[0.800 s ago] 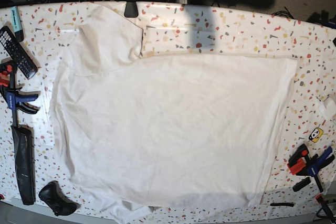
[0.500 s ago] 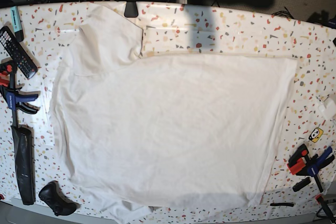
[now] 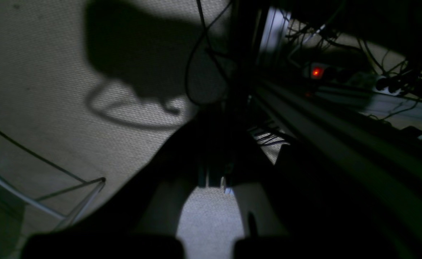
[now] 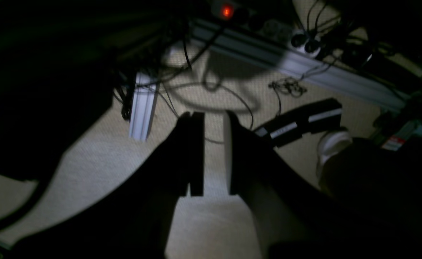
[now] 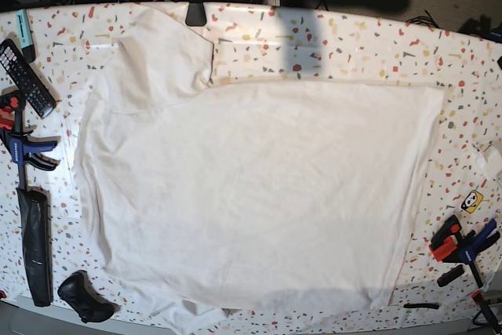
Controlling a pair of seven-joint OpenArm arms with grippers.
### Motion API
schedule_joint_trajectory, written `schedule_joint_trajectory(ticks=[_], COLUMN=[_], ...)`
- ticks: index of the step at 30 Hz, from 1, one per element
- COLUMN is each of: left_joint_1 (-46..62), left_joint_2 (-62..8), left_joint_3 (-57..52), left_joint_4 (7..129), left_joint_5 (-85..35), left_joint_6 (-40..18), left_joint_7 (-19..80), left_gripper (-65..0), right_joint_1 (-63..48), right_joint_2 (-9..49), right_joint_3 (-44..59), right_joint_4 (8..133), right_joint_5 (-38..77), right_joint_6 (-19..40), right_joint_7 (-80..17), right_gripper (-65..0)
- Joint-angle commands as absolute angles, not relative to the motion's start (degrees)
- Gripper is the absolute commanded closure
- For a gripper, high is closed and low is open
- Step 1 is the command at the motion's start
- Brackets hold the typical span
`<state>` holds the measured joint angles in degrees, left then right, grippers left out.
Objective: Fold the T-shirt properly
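The T-shirt [image 5: 259,194] lies spread flat on the speckled table [image 5: 353,45] in the base view, covering most of it. One short sleeve [image 5: 161,56] points to the back left, and the hem is to the right. No gripper is over the cloth. In the left wrist view my left gripper [image 3: 214,180] hangs over carpeted floor with its dark fingers together and nothing in them. In the right wrist view my right gripper [image 4: 214,120] also faces the floor, its fingers [image 4: 196,151] parted by a narrow gap that holds nothing.
On the table's left edge lie a remote control [image 5: 23,76], a blue clamp [image 5: 23,151], a long black bar [image 5: 35,245] and a black lump [image 5: 82,297]. Red and blue clamps [image 5: 463,242] sit at the front right. Cables lie on the floor, and a lit power strip [image 4: 226,10] sits on a metal rail.
The T-shirt has not moved. A dark arm part at the top edge of the base view is still in about the same place.
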<state>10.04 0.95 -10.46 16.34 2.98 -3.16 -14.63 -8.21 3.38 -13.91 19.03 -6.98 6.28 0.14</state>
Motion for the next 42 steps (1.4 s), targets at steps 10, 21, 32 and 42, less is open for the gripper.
schedule_joint_trajectory(ticks=[10, 21, 32, 42], left_joint_1=[15.1, 22.7, 36.6, 46.4], left_joint_2=[0.9, -1.2, -3.0, -3.0], left_joint_3=[-10.4, -10.4, -10.4, -10.4], left_joint_4=[16.5, 19.3, 29.8, 43.3], left_joint_5=[3.0, 3.0, 3.0, 1.8], left_joint_6=[-3.0, -3.0, -3.1, -3.1], left_joint_7=[-16.1, -32.2, -56.4, -57.8], left_gripper=[0.0, 0.0, 0.0, 0.0], right_joint_1=[-8.9, -18.6, -34.7, -48.1], right_joint_2=[7.6, 12.3, 15.0, 15.3], right_joint_3=[-13.9, -13.9, -13.9, -13.9], right_joint_4=[19.3, 25.1, 47.3, 67.2], right_joint_5=[-6.9, -3.8, -1.3, -1.3], right_joint_6=[5.8, 6.3, 6.8, 6.8], right_joint_7=[-1.8, 8.4, 15.3, 16.1], right_gripper=[-9.3, -9.3, -9.3, -9.3])
